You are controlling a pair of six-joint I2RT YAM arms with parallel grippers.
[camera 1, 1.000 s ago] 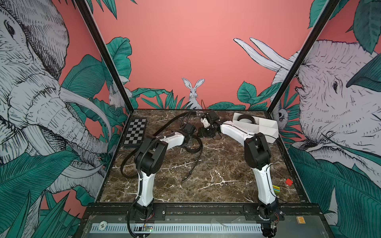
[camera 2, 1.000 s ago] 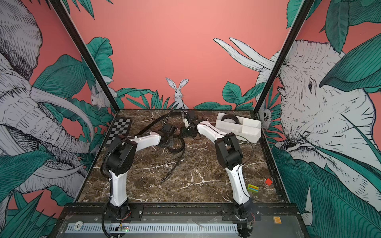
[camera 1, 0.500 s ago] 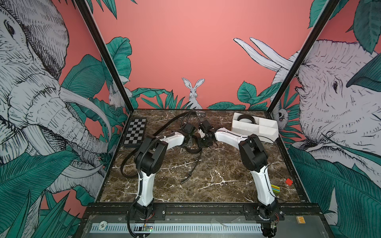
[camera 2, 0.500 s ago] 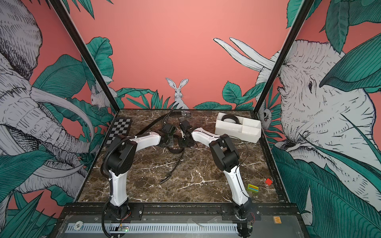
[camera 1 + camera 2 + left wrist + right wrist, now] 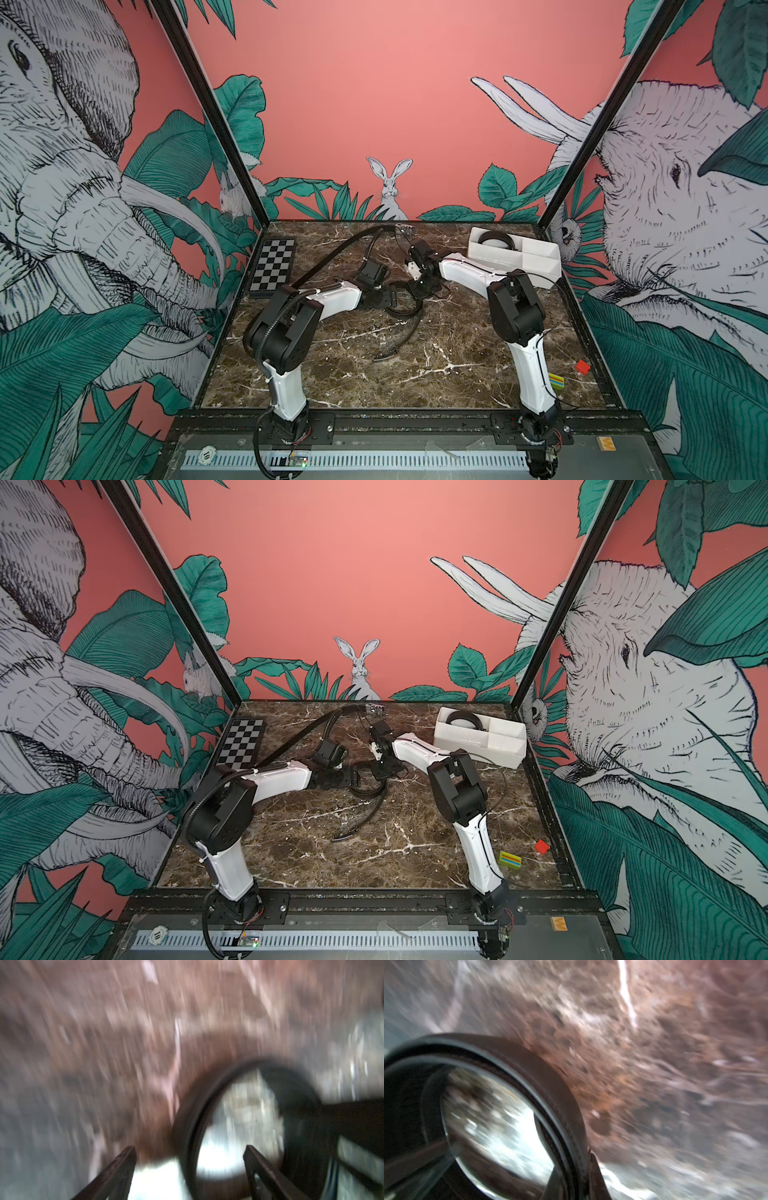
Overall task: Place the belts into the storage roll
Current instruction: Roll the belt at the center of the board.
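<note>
Left tool (image 5: 189,1148) now wide, astride the belt loop (image 5: 301,1095); right tool (image 5: 571,1172) now tight on that loop's wall

The storage roll (image 5: 490,259) is a white, shallow, rectangular tray with inner dividing walls. It sits at the far right corner of the tabletop, skewed to the edges. In the end compartment nearest the tabletop's middle lies a coiled belt (image 5: 494,234), black and wound into a ring.

A looped belt (image 5: 405,313), also black, stands on edge as an open loop near the tabletop's middle, pinched by the right gripper (image 5: 417,292). Its tail curves away toward the front edge.

A long belt (image 5: 332,258) arcs from a silvery buckle near the far edge toward the left edge, its other end hidden.
</note>
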